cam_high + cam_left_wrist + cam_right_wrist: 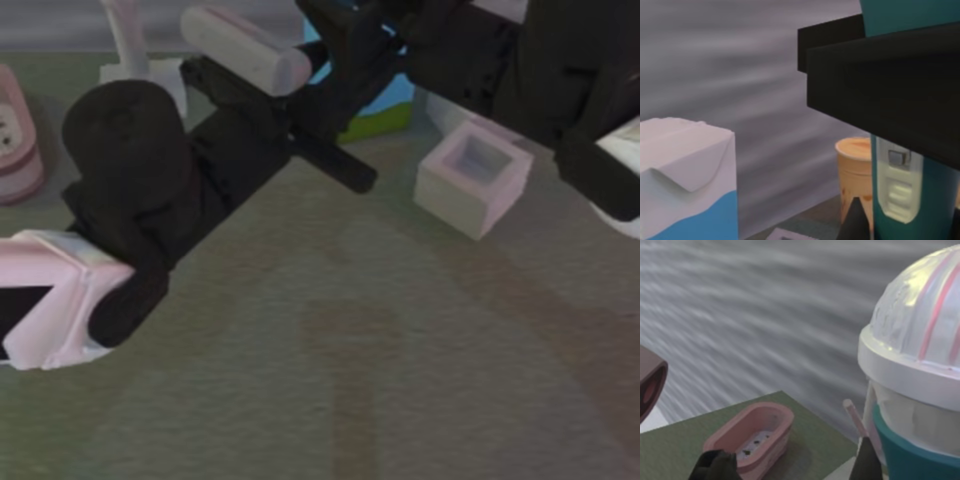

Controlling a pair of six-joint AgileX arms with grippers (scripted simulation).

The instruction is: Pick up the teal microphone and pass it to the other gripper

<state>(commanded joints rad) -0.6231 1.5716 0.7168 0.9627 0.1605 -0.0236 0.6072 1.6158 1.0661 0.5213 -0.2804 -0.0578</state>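
Since the handover is judged to be at its meeting point, the scene is best read from the green table (350, 350) down to the smaller things, with every place taken from the white open-topped box (472, 175). The left gripper (322, 142) is reached in from the top view's left of that box, and the right gripper (352, 62) is brought in from behind the box. The two are met just to the box's left, above the table.

The teal microphone (935, 200) is held aloft between them, well clear of the box. It is hidden under the arms in the top view. Its handle, with the white switch patch (897, 185), is seen close in the left wrist view, crossed higher up by a black part of the right gripper. Its ribbed silvery head (920, 340) fills one side of the right wrist view.

How far either gripper is closed, and which one bears the weight, cannot be told.

To do this step well, the receiving grip should be closed firmly on bare handle before the giving grip is eased. Both wrists should be kept motionless meanwhile. The release should then be drawn straight back, so the handle is not twisted or dropped towards the box.
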